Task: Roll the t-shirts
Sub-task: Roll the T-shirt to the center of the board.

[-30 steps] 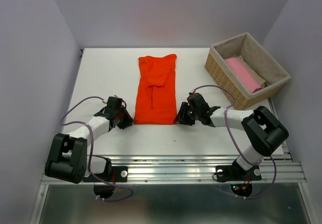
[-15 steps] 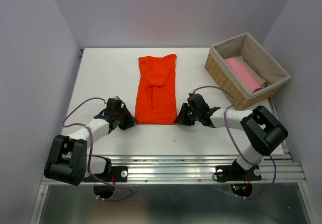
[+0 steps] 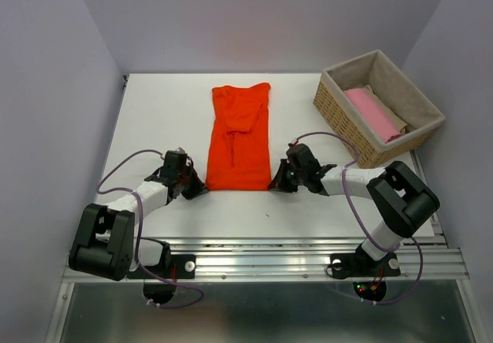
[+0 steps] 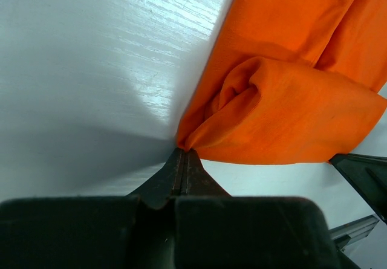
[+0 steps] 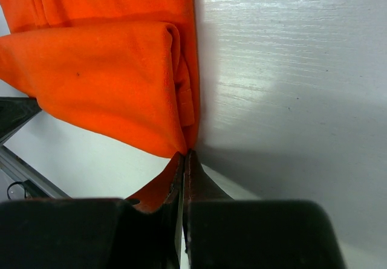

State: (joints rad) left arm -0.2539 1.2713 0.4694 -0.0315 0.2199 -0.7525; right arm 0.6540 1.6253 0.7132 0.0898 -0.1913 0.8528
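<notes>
The orange t-shirt (image 3: 239,139) lies as a long folded strip on the table (image 3: 154,112), its near corners clamped in the left claw (image 4: 183,155), perhaps only by a thin edge, and the right claw (image 5: 184,157); both should be lifted level and rolled forward tightly.

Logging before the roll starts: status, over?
Left pincer shut on orange t-shirt, near corner. Right pincer shut on opposite near corner. Nothing in the way.
</notes>
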